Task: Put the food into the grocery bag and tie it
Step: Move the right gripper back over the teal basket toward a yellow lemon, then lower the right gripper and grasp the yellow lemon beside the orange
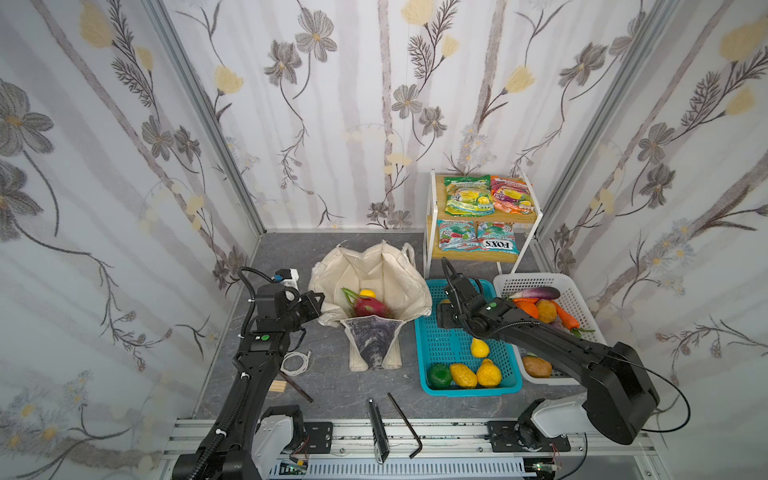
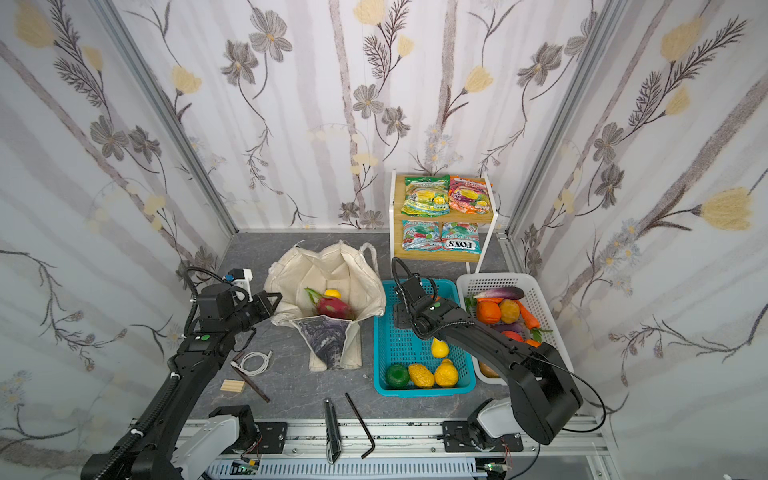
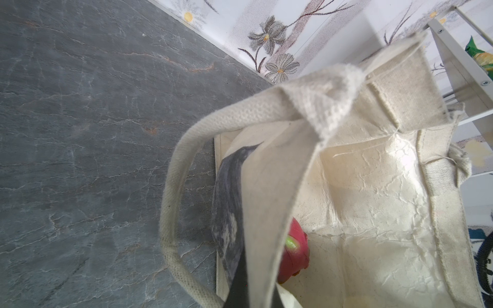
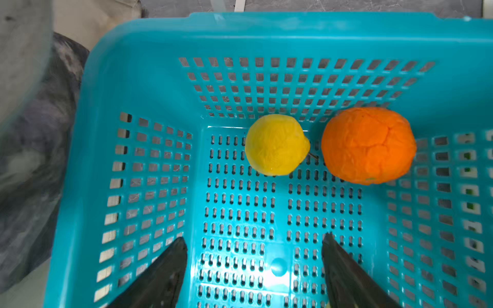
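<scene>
Grocery bag [image 1: 370, 266] open mid-surface in both top views, left gripper [image 1: 320, 303] clamped on its left rim. Dragon fruit [image 1: 371, 309] and one yellow fruit [image 1: 367, 293] inside; green packet [image 1: 467, 195] and orange packet [image 1: 511, 194] on far-right shelf [image 1: 439, 208]. Left wrist: rim fabric close up. Right wrist: right gripper [image 4: 254, 236] wide, empty; second yellow fruit [image 4: 276, 145] ahead in teal basket [image 4: 133, 40]. Untied.

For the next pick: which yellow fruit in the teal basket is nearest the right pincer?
The small round one beside the orange, just ahead of the open pincer; the pear and lumpy fruits lie farther off.
</scene>
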`<action>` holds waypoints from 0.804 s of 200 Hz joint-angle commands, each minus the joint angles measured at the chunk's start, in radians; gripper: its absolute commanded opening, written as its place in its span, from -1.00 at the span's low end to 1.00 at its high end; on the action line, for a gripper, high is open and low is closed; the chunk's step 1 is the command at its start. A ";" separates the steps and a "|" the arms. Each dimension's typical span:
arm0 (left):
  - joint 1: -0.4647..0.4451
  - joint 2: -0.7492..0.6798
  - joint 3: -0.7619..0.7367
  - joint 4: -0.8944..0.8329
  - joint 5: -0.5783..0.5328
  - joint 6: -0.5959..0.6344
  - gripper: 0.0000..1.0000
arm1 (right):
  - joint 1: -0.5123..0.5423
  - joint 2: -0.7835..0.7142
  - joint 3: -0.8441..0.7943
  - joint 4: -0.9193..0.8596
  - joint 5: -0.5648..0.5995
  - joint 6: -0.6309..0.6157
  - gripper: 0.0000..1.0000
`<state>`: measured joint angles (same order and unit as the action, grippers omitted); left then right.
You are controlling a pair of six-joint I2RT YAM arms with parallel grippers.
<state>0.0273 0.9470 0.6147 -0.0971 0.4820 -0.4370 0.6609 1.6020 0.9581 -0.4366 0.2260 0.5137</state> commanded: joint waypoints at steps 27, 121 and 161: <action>-0.001 -0.005 -0.001 0.027 -0.005 0.006 -1.00 | -0.019 0.104 0.027 0.162 0.029 -0.012 0.55; -0.001 -0.004 0.000 0.027 0.000 0.006 -1.00 | -0.054 0.242 0.032 0.217 0.124 0.011 0.51; 0.000 -0.001 0.000 0.027 0.001 0.006 -1.00 | -0.054 0.267 0.013 0.265 0.169 0.014 0.47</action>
<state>0.0273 0.9436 0.6128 -0.0971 0.4824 -0.4370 0.6067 1.8534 0.9730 -0.2409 0.3374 0.5152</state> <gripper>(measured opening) 0.051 0.745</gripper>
